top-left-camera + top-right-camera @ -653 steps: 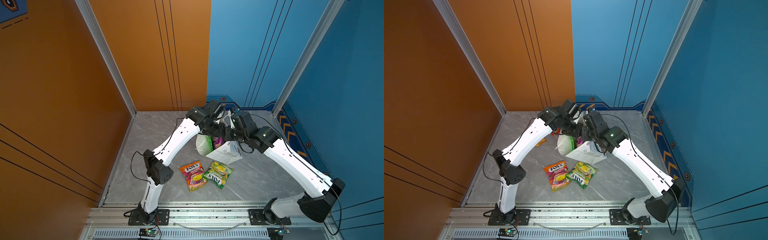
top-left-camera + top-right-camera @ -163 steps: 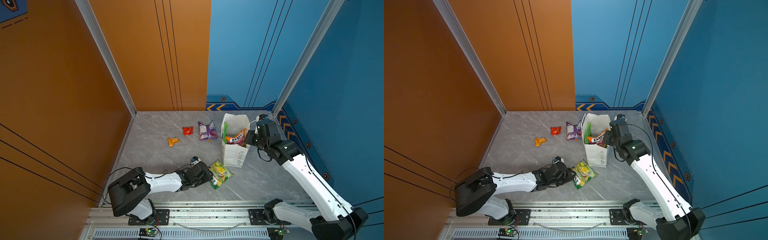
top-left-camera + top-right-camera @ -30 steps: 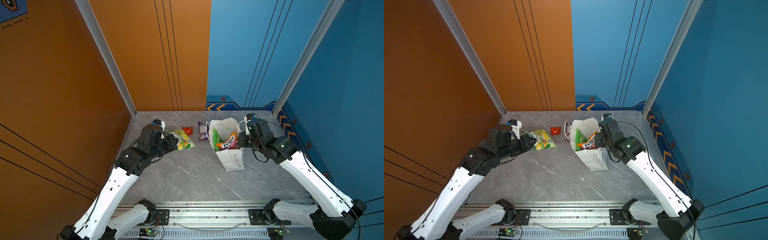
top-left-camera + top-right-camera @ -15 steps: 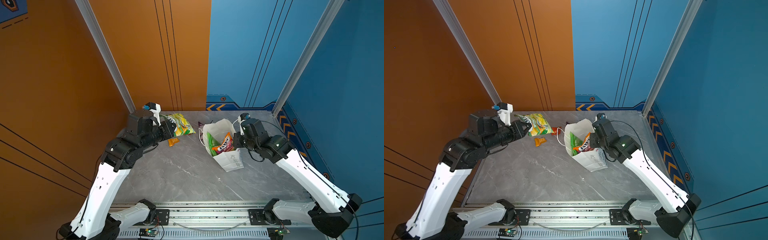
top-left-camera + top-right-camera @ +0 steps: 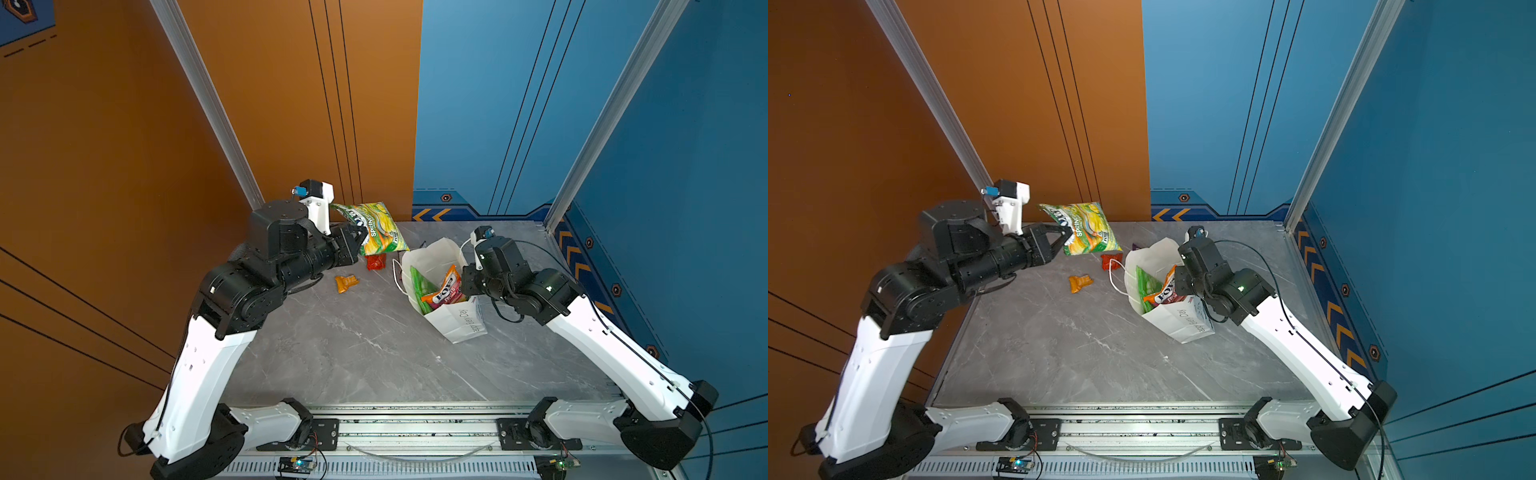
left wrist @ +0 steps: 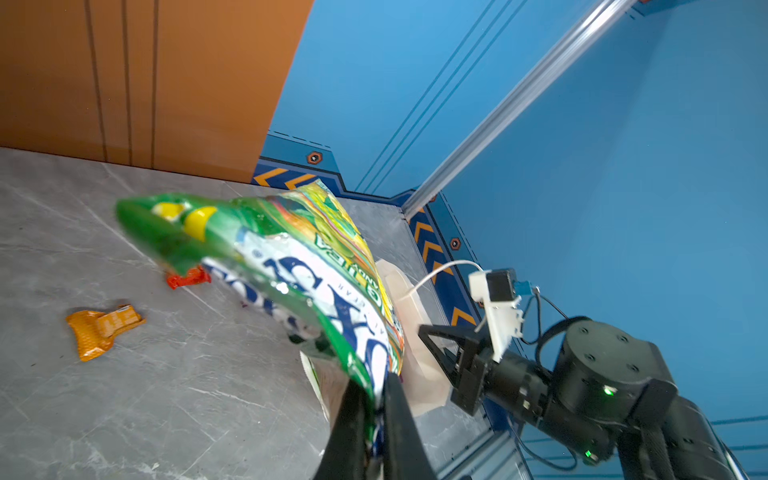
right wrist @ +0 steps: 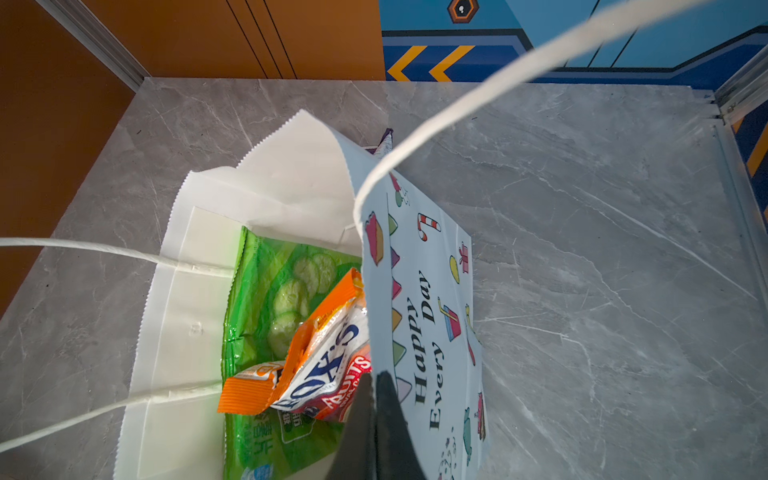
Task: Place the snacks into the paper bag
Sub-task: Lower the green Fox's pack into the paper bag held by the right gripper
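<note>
Leaning at centre-right, the paper bag (image 5: 457,324) has its wall pinched in the closed right hand (image 7: 374,386). At upper middle, the left hand (image 5: 359,240) clamps the green FOX'S candy bag (image 5: 381,227) aloft. The red packet (image 5: 376,262) and orange packet (image 5: 347,283) lie on the desk (image 5: 353,353) below.

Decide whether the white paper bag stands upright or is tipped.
Tipped: the paper bag leans leftward in both top views, with the right gripper pinching its printed wall.
</note>
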`<act>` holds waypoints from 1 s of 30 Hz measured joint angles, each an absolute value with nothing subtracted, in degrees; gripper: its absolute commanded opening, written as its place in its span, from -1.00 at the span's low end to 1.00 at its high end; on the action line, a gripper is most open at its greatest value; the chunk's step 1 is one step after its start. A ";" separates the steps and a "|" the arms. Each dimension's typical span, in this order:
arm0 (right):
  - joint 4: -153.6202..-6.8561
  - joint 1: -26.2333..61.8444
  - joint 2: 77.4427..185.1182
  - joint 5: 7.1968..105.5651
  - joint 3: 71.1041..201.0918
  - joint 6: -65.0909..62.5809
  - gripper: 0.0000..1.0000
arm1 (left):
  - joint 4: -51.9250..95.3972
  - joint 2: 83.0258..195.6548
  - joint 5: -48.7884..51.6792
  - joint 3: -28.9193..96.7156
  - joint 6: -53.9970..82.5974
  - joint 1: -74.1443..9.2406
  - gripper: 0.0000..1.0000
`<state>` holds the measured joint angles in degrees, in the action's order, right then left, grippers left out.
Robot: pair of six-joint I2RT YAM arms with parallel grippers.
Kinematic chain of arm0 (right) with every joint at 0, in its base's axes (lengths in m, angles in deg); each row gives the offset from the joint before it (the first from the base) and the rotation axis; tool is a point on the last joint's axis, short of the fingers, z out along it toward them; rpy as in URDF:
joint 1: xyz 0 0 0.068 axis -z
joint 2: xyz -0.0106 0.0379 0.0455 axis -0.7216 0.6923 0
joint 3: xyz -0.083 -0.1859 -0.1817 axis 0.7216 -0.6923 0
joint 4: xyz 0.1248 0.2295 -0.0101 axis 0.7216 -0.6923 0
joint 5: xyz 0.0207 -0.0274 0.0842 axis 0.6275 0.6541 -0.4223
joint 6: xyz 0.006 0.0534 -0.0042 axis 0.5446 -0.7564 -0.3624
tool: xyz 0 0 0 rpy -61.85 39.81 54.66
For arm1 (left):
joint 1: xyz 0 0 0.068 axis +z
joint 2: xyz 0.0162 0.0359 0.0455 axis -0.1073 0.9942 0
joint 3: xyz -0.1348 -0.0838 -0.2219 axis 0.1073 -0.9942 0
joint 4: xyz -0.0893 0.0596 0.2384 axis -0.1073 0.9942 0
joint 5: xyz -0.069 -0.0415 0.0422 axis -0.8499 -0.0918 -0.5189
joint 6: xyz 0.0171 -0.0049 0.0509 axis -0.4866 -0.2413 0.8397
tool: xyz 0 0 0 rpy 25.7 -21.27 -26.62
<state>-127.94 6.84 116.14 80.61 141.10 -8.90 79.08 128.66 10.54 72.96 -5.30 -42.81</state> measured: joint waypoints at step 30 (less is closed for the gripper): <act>-128.00 5.59 116.21 81.72 141.37 -8.94 -1.00 | 79.54 146.19 14.08 73.93 -4.08 -58.15 -1.00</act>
